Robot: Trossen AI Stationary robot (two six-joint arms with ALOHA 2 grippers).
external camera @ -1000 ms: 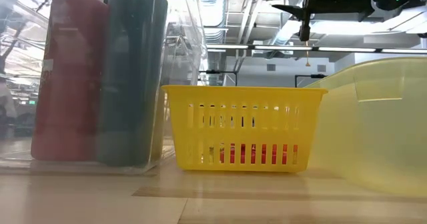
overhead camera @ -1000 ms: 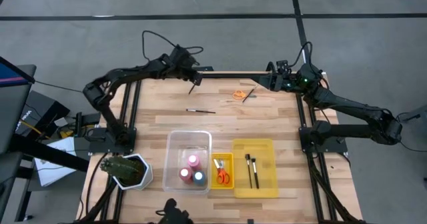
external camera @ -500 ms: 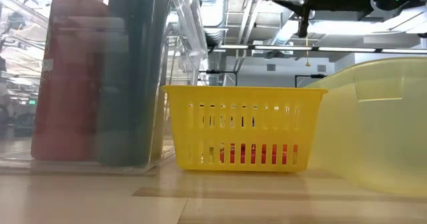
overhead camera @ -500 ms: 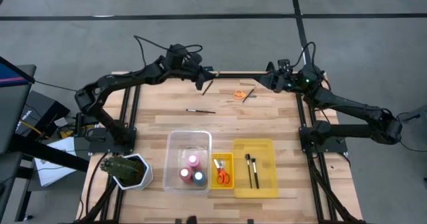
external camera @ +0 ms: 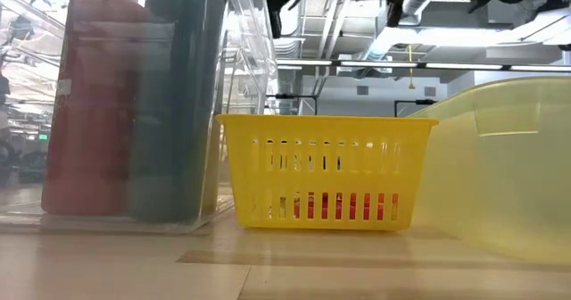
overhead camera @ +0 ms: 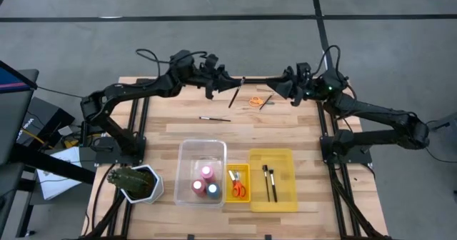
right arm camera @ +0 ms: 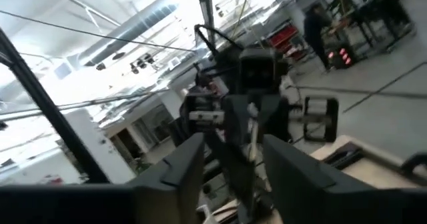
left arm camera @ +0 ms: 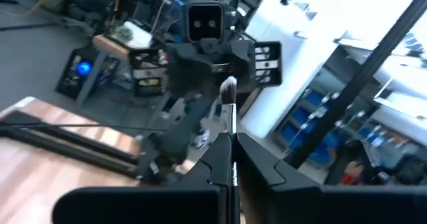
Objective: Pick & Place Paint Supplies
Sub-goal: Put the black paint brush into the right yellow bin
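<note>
From above: the left gripper and the right gripper face each other over the bench's far edge. The left one's fingers are clamped on a brush that slants down toward the bench middle. The right one's fingers stand apart with nothing between them. Just beside it, orange scissors and a second brush lie near the far edge; a third brush lies crosswise toward the middle. The bench middle is open. Along the near edge: a clear bin with three bottles, a yellow basket with scissors, a yellow bin with two brushes lying near-to-far, and a plant at the near left corner.

Low view: bottles loom through the clear bin, the basket sits centre, the yellow bin is cut off at the side. Arms show only as dark shapes at the top.

Left wrist: the brush stands up between closed fingers, bristles toward the other arm.

Right wrist: fingers apart, the opposite arm framed between them.
</note>
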